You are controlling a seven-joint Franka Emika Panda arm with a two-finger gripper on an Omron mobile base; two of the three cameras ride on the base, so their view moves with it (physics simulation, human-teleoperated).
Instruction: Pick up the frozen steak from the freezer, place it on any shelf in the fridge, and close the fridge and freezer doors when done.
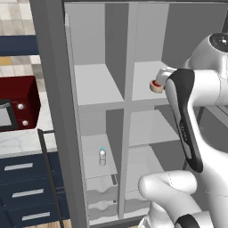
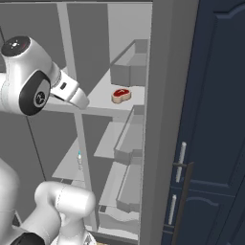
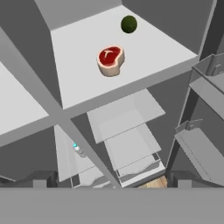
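The frozen steak (image 3: 110, 60) lies flat on an upper shelf (image 3: 144, 52) of the wider right-hand compartment, the fridge (image 1: 149, 129). It also shows as a red slab (image 2: 121, 95), and partly behind my gripper. My gripper (image 3: 112, 180) hangs in front of that shelf's edge, apart from the steak, open and with nothing between its fingers. The hand (image 2: 72, 94) points in from the left. The narrower freezer (image 1: 100, 89) is the left compartment. Both doors stand open: the freezer door (image 1: 49, 89) and the fridge door (image 2: 160, 119).
A dark green round fruit (image 3: 129, 24) sits behind the steak on the same shelf. A small bottle (image 1: 102, 156) stands low in the left compartment. Door bins (image 2: 129, 62) jut out on the right. A red appliance (image 1: 18, 100) and navy drawers (image 1: 22, 191) are to the left, and a navy cabinet (image 2: 215, 119) to the right.
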